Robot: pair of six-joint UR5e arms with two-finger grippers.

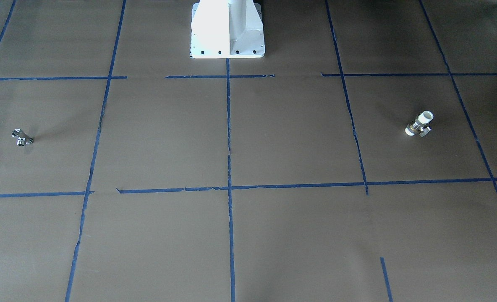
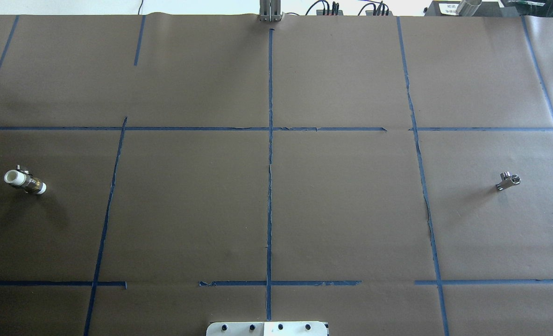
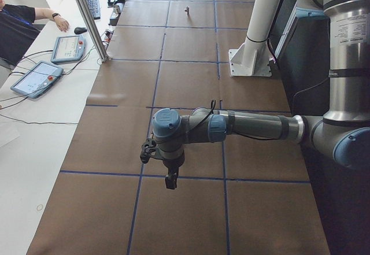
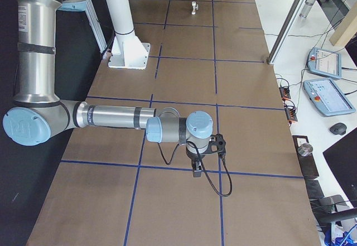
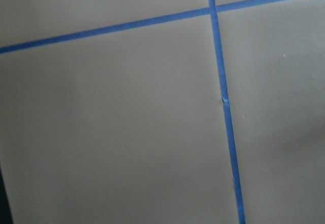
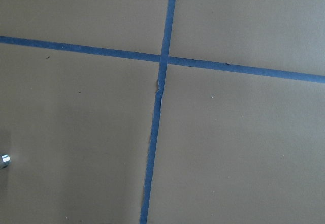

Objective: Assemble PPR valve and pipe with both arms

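Note:
The PPR valve [image 1: 419,124], with white ends and a metal middle band, lies on the brown table on my left side; it also shows in the overhead view [image 2: 24,181] and far off in the exterior right view [image 4: 193,6]. The pipe [image 1: 22,137], a small silver branched fitting, lies on my right side [image 2: 508,181] and far off in the exterior left view [image 3: 187,10]. My left gripper [image 3: 170,180] and right gripper [image 4: 197,170] hang over the table near its ends. They show only in the side views, so I cannot tell whether they are open or shut.
The white pedestal base [image 1: 227,29] stands at the table's robot side. Blue tape lines [image 2: 270,186] grid the brown paper. An operator [image 3: 23,29] and teach pendants [image 3: 36,77] are at a side desk. A metal post [image 3: 87,18] stands at the table edge.

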